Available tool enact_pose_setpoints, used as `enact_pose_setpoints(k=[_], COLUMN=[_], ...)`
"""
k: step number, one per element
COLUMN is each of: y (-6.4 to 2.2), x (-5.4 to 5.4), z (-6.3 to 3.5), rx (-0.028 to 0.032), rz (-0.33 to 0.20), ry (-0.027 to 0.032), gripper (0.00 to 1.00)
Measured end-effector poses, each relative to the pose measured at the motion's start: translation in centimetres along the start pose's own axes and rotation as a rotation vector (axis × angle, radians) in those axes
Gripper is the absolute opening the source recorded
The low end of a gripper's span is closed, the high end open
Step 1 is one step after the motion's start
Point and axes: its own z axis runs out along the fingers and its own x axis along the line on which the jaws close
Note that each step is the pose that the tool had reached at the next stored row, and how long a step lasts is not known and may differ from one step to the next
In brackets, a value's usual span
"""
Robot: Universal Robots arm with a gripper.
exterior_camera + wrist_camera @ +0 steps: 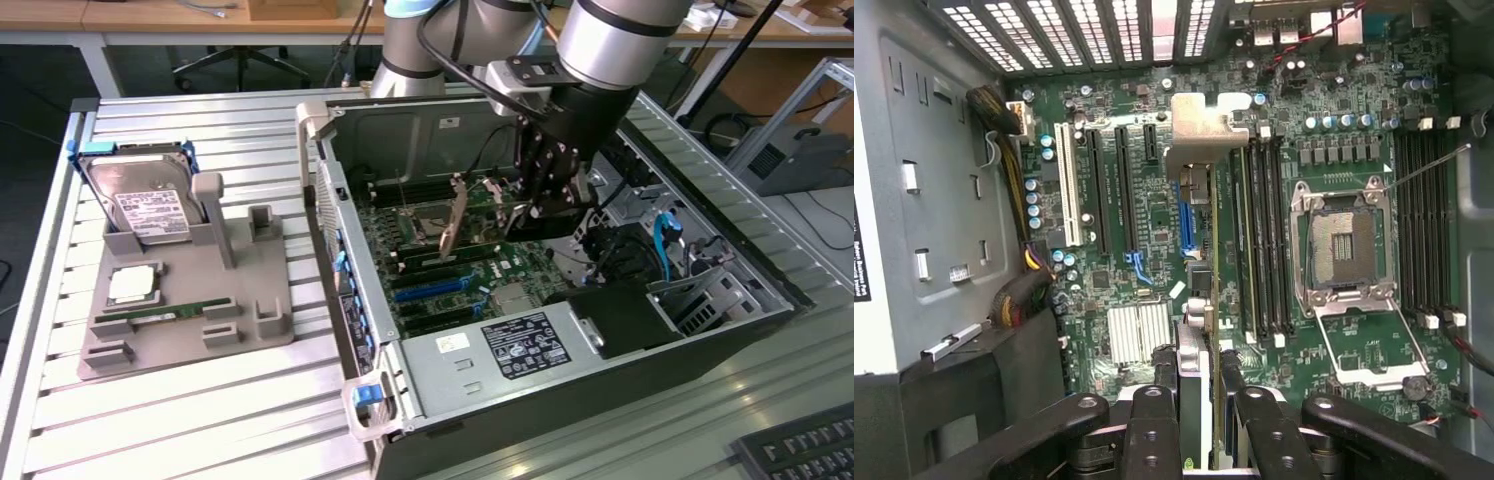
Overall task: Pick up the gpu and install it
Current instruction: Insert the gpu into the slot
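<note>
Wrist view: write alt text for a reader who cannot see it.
The gripper holds the gpu edge-on above a motherboard inside an open case, its silver bracket at the far end. An empty CPU socket sits beside it, with black expansion slots on the other side.

A hard drive [147, 205], a CPU [131, 285] and a RAM stick [158, 316] sit in a grey holder [247, 325] on the slatted tabletop [174, 410]. Beside it lies an open PC case [400, 130]; a keyboard [801, 450] sits near the corner.
</note>
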Motion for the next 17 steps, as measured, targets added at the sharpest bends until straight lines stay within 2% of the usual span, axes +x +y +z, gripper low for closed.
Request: enact_pose_setpoints(k=[17], y=[0.71], x=[0.18], z=[0.18], rx=[0.0], rz=[0.0], ry=[0.0], gripper=[0.27])
